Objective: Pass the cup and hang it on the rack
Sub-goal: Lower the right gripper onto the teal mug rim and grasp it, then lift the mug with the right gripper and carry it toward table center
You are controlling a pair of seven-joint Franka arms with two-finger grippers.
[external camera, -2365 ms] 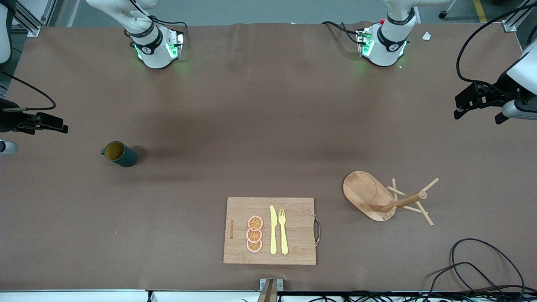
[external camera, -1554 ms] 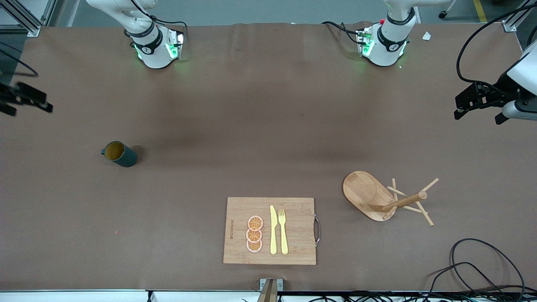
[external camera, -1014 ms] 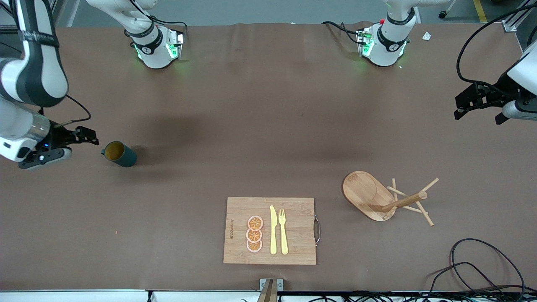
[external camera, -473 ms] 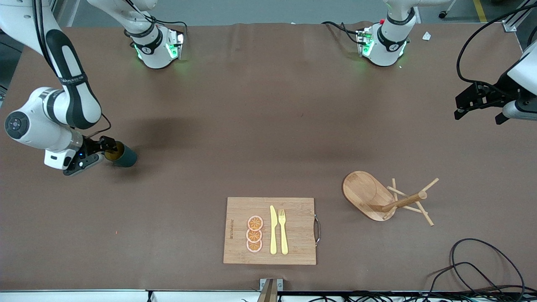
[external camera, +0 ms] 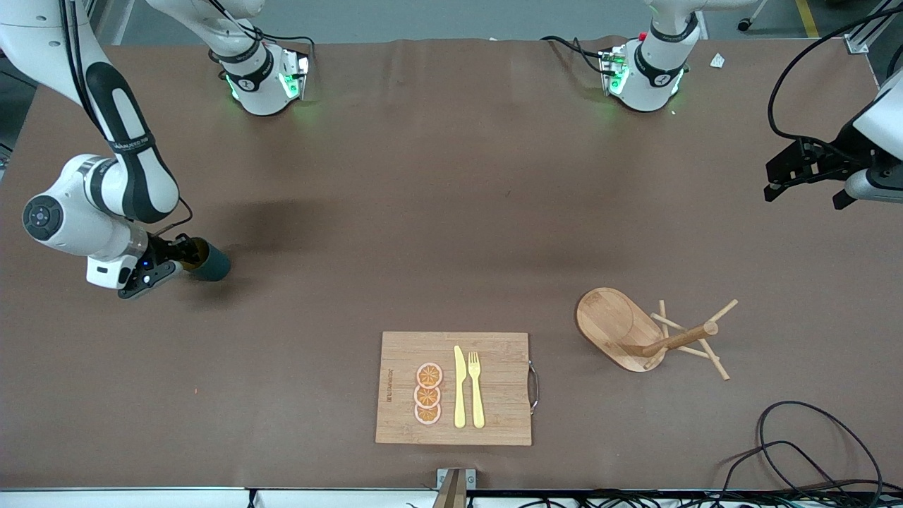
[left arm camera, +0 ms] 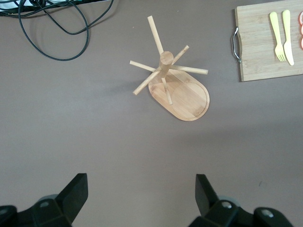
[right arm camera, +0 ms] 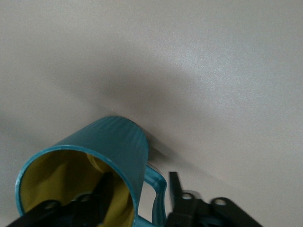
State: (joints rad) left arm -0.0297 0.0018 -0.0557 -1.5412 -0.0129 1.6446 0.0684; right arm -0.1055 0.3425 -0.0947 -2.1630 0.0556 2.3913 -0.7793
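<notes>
Dark teal ribbed cup (external camera: 211, 262) with yellowish inside sits on brown surface (external camera: 395, 233) toward right arm's end. Right pincer (right arm camera: 137, 196) straddles cup's wall by the handle, one finger inside, one outside, not yet pinching. Light wooden mug rack (external camera: 638, 331) stands near left arm's end. Left pincer (left arm camera: 141, 198) waits spread over bare surface.

Cup (right arm camera: 118, 142): ribbed teal outside, smooth yellowish inside, slight sheen. Rack (external camera: 621, 328) and board (external camera: 494, 388): pale grained wood, matt. Table (external camera: 451, 212): matt brown covering, faintly creased.
</notes>
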